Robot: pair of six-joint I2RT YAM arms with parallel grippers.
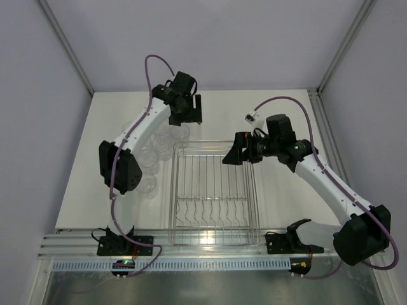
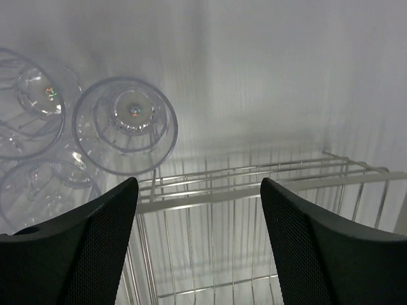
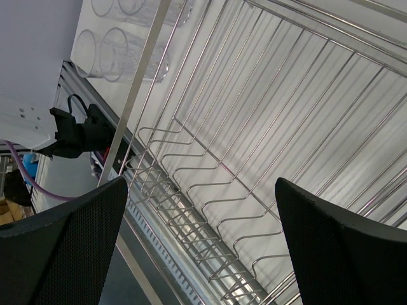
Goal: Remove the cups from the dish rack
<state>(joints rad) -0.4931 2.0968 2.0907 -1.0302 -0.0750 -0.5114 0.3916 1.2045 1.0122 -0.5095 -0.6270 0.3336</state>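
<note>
The silver wire dish rack (image 1: 213, 194) sits mid-table and holds no cups that I can see. Several clear plastic cups (image 1: 159, 149) stand on the table left of the rack; the left wrist view shows one upright cup (image 2: 125, 124) beside others (image 2: 28, 108), and the right wrist view shows more cups (image 3: 121, 54) past the rack's rim. My left gripper (image 1: 191, 111) is open and empty above the table behind the rack's far left corner (image 2: 152, 190). My right gripper (image 1: 232, 154) is open and empty over the rack's far right part, above its prongs (image 3: 210, 210).
The frame's aluminium rail (image 1: 210, 248) runs along the near table edge. Grey walls enclose the table on left, back and right. A white tag (image 1: 250, 117) hangs on the right arm's cable.
</note>
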